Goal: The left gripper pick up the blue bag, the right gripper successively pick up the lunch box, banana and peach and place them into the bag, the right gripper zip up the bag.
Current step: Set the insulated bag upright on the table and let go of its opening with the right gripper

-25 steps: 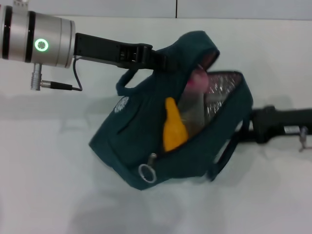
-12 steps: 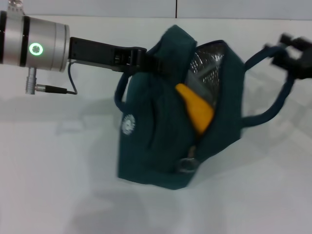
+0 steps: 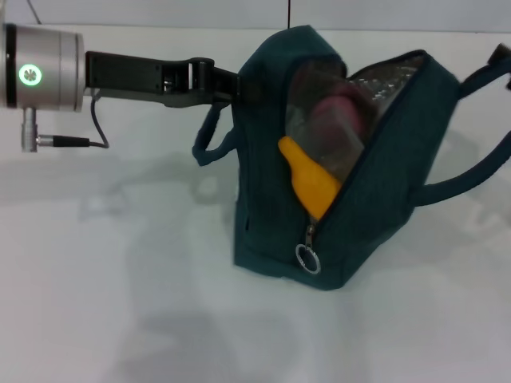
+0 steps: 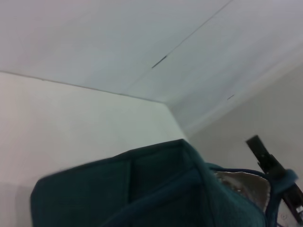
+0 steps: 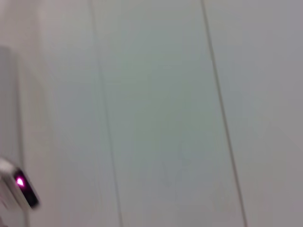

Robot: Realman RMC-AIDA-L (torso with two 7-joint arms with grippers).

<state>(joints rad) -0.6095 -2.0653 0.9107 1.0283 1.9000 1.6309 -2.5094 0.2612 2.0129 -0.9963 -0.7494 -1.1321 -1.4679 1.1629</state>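
While my left pincer [image 3: 239, 86] pinches the upper edge of the blue bag [image 3: 271, 199], the bag stands upright on the white bench [image 3: 120, 303], its base resting on the surface and its mouth gaping toward my right. Its zipper is undone, and the metal ring pull [image 3: 307, 257] hangs low at the front corner. Inside, against the silver foil lining [image 3: 383, 72], I can see the banana [image 3: 311, 183] leaning with its end poking out of the opening, the peach [image 3: 339, 112] higher up behind it, and the clear lunch box [image 3: 319, 128] around them, only partly made out. One loop handle [image 3: 209, 144] droops beneath my left arm; the other handle [image 3: 479, 159] stretches out toward the right edge of the head view, where a dark sliver of my right pincer [image 3: 501, 54] shows at its end. I cannot tell whether that pincer is spread or pressed together.

The bench is plain white and smooth, with soft grey shadows beside the bag. Behind it rises a pale wall [image 3: 160, 12] with a thin vertical seam. My left wrist view shows the bag's top edge against white panels, and my right wrist view shows pale panelled wall and a metal device with a pink light at the lower left.
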